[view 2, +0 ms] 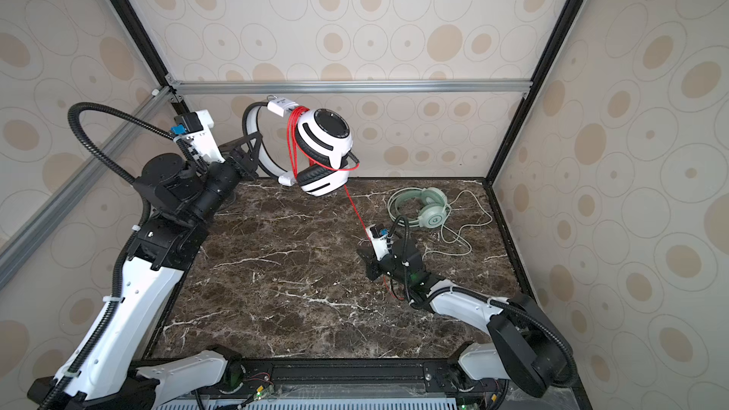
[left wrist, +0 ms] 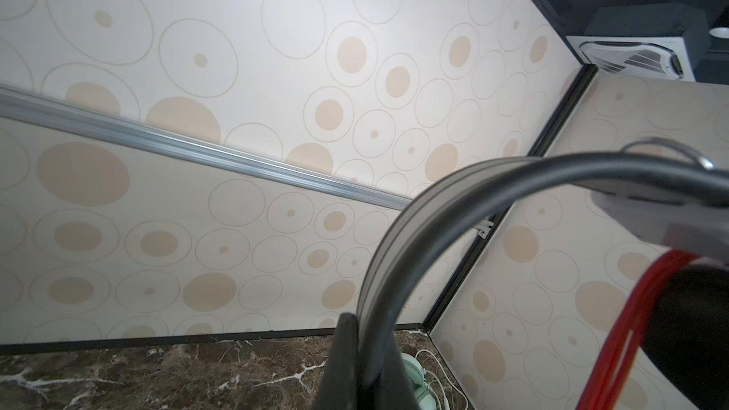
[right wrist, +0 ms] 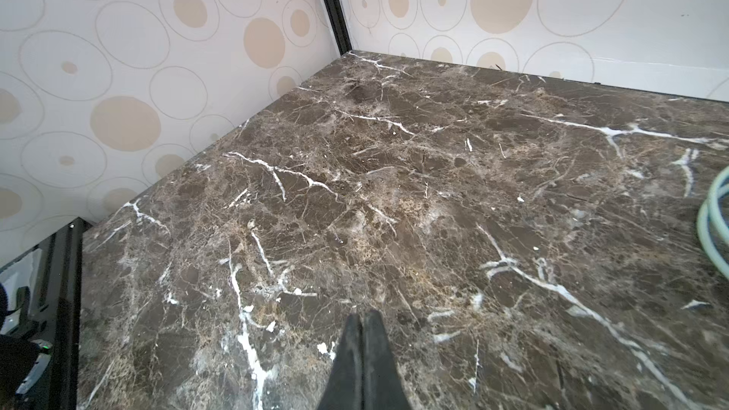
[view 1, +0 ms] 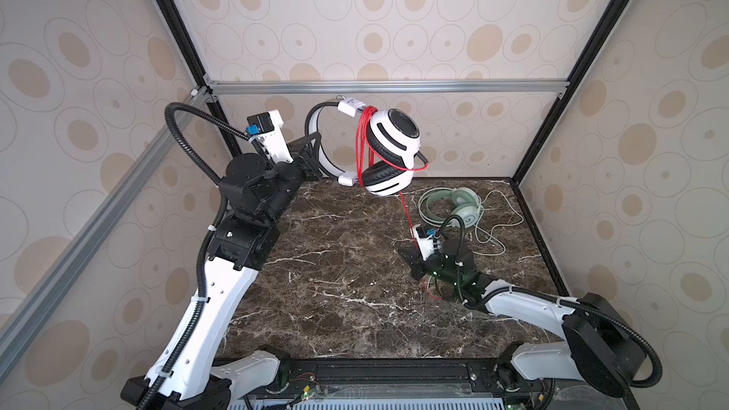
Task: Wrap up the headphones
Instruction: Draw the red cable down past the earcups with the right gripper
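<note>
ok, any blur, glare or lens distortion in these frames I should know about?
Both top views: sharp, evenly lit, wide-angle, so the frame posts splay outward; no hard glare on the table. Left wrist view: white headphones and red cord sit near the lens, soft; wall sharper. Right wrist view: table crisp, dull sheen only; right gripper dark.

We find the lower headset (view 1: 467,219) on the worktop (view 1: 335,270) near its far right corner, the upper headset (view 1: 394,140) above its far edge, and the right end effector (view 1: 408,262) low over its right half.
</note>
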Available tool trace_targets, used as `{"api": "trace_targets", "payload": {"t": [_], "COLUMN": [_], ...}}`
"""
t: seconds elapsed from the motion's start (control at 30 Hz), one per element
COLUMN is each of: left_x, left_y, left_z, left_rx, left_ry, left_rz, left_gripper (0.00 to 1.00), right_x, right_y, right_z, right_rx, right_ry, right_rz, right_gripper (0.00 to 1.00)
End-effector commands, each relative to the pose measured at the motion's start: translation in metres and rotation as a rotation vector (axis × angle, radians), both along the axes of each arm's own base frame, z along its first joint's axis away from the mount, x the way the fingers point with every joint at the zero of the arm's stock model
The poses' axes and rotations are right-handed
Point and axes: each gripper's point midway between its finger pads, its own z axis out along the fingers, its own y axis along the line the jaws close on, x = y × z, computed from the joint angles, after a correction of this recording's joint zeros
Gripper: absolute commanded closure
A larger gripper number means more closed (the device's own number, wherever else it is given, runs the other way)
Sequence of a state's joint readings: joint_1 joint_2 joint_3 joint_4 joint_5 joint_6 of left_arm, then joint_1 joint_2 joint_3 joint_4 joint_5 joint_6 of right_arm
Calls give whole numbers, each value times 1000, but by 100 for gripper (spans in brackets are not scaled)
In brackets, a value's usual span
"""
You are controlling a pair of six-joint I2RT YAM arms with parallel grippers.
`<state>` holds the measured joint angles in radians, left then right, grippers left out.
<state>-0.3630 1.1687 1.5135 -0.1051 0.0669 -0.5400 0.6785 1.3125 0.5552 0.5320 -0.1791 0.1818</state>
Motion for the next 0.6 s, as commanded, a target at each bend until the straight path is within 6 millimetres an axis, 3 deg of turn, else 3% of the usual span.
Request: {"api": "trace_targets", "payload": {"t": [0.0, 0.37, 0.57], "left_x": [-13, 31, 36], "left_y": [22, 14, 11], "left_z": [58, 23, 7], "left_rx": [-210, -243, -273], "left_ry": [-147, -66, -33], "left_rz": [61, 99, 88], "left_gripper": [100, 100, 100], "right_x": [0, -14, -9], "right_y": [-14, 7, 21], "right_z": [-13, -38, -42], "right_rx": [-122, -342, -361], "right_ry": [-23, -75, -74], "right_rz": [-122, -149, -160], "right_gripper": [100, 100, 100]}}
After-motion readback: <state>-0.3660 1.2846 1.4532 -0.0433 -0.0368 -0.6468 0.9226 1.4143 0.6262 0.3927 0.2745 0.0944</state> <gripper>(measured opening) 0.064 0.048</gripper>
